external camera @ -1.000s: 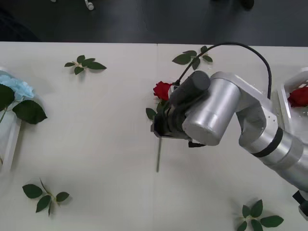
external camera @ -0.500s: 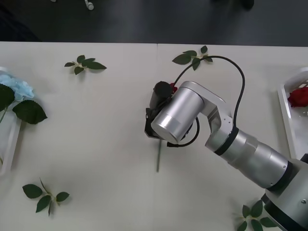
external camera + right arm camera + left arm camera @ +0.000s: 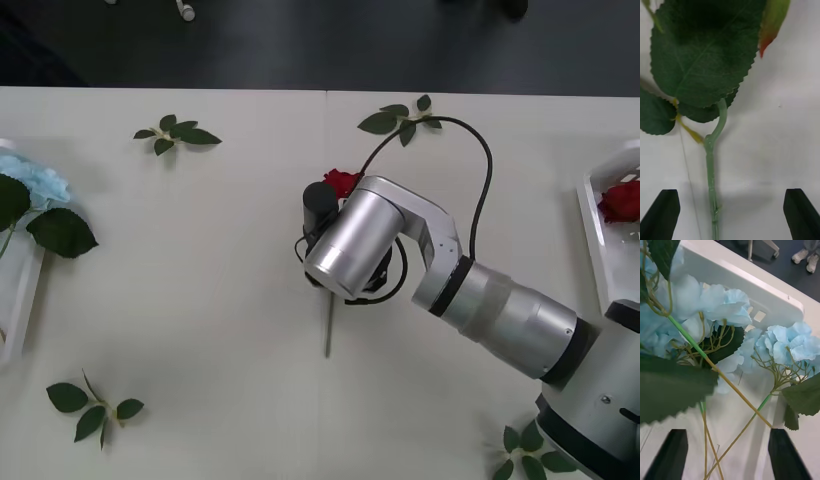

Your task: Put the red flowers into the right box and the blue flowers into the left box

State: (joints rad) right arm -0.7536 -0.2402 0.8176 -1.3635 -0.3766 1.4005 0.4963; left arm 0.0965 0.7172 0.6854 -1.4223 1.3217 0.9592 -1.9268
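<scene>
I see my right gripper (image 3: 730,213) down over a rose (image 3: 340,182) mid-table, fingers (image 3: 663,212) spread wide either side of its stem, gripping nothing. My left gripper (image 3: 728,453) hangs open over blue flowers (image 3: 790,343) in the left box (image 3: 752,285).

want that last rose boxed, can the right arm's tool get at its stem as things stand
Probably yes. The right tool is open, its fingers on either side of the rose's stem on the table, with nothing between them and it.
</scene>
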